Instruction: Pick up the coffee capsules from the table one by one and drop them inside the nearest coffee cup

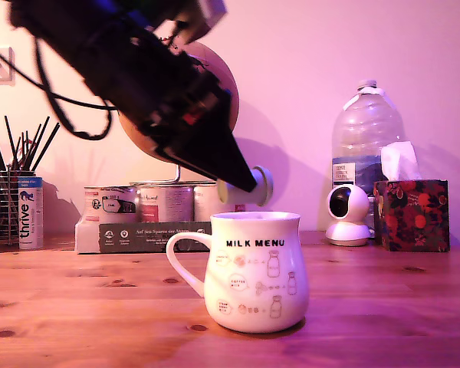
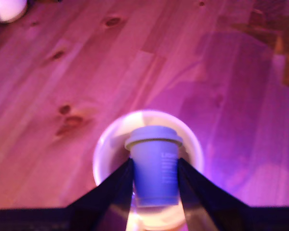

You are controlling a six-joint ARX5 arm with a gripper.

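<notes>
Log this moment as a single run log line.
phase: drop pending | hand: shut on capsule, above mug opening | capsule: not yet released | mug: upright on table

Exterior view: camera low, near table (image 1: 77,307) height, facing the back wall, close on the mug (image 1: 253,272) side-on, arm coming in from upper left. Wrist view: camera on the arm, looking steeply down past both fingers (image 2: 113,185) onto the mug's open mouth, very close. Shared: mug, table around it, finger tips and the capsule (image 2: 155,166) between them.
</notes>
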